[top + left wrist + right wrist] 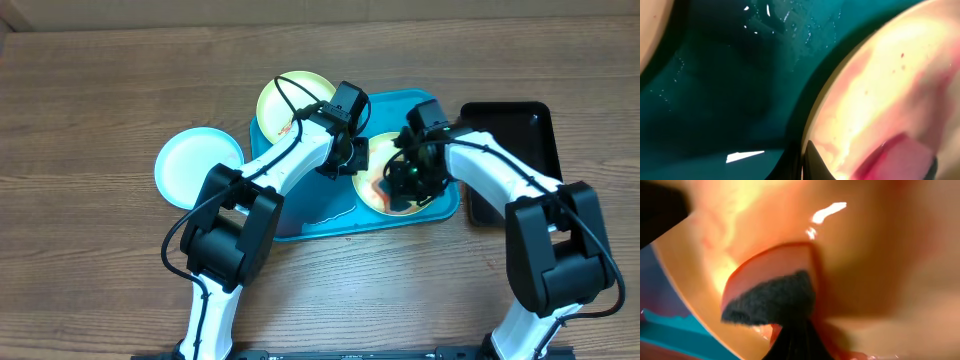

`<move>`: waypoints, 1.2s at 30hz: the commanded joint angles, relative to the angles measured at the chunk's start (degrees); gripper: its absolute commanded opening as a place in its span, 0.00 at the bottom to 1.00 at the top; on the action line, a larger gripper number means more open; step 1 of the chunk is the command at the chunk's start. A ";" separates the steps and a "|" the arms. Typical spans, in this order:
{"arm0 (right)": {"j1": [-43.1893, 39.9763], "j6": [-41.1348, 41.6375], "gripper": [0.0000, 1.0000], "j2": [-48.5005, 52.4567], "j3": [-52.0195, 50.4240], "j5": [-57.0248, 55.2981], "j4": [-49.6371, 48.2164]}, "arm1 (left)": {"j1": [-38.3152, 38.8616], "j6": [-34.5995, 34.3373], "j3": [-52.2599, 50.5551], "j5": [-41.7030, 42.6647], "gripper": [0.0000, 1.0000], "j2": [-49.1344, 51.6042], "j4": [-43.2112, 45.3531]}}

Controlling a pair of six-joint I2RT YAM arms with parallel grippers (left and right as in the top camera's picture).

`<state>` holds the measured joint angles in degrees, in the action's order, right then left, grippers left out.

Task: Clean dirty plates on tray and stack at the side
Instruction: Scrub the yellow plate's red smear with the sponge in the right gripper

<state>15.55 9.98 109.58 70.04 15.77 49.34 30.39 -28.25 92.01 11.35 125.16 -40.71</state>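
The right tool is pinching a pink sponge with a dark scouring face. It presses the sponge into the red-orange sauce on a pale yellow-green round plastic plate. Held that low, the sponge can drag through the smear rather than skim over it.

This smeared plate lies in the right half of the large turquoise rectangular plastic tray. The tray's raised rim probably holds sauce and water off the wooden counter.

The left tool sits at the plate's left edge with one dark fingertip by the rim, probably to steady the plate against the scrubbing. It is pinched closed, not spread.

Farther left, a pale blue-white round plate rests on the counter outside the tray and looks like the start of the stack. At the tray's far corner a second yellow-green plate overhangs the rim, likely awaiting its turn. A smaller black rectangular tray lies to the right.
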 commanded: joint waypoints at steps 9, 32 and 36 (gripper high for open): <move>-6.05 1.16 0.04 1.14 -0.11 -1.40 -14.69 | -0.37 0.83 1.36 -0.79 0.04 -1.75 -0.24; 1.05 -3.19 0.04 2.60 2.54 3.15 -13.40 | -0.37 0.83 1.36 -0.79 0.04 -1.75 -0.46; 0.07 2.32 0.04 2.62 2.80 -5.20 -16.94 | -0.37 0.83 1.36 -0.79 0.04 -1.75 -0.48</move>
<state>16.49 8.67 111.72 71.16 16.40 33.98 30.22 -28.27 92.01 10.87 125.16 -41.19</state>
